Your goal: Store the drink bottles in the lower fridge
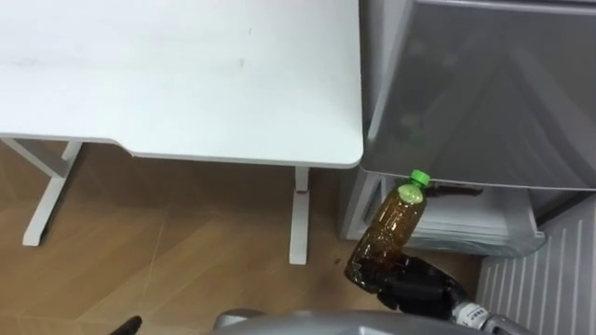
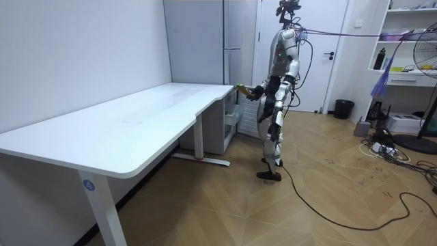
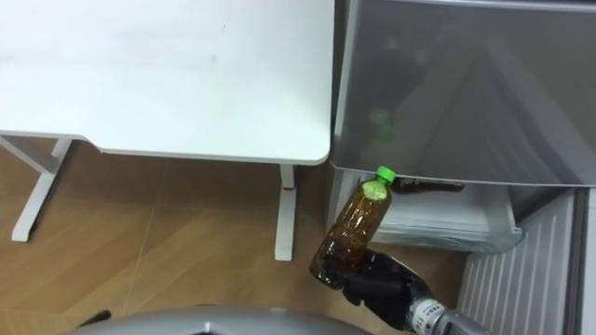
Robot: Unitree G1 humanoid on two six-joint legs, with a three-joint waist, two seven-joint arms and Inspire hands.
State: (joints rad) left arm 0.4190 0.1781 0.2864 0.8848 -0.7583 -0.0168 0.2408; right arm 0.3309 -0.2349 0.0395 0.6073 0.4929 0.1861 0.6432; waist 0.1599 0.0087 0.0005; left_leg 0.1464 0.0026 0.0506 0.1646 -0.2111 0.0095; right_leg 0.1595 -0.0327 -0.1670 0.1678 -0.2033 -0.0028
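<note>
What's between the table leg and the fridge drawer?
Only bare floor, seen in the left eye view. The bottle in the right hand shows against the drawer, beside that gap.

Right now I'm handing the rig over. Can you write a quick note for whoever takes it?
Hands: right hand is shut on the bottle, which holds a brown drink, has a green cap and tilts toward the fridge. The left hand is low at the robot's side and moving.
Where: the robot stands at the lower fridge, which is open, beside the white desk.
Done: bottle picked up and held in front of the opening.
Left: set it inside and release.
</note>
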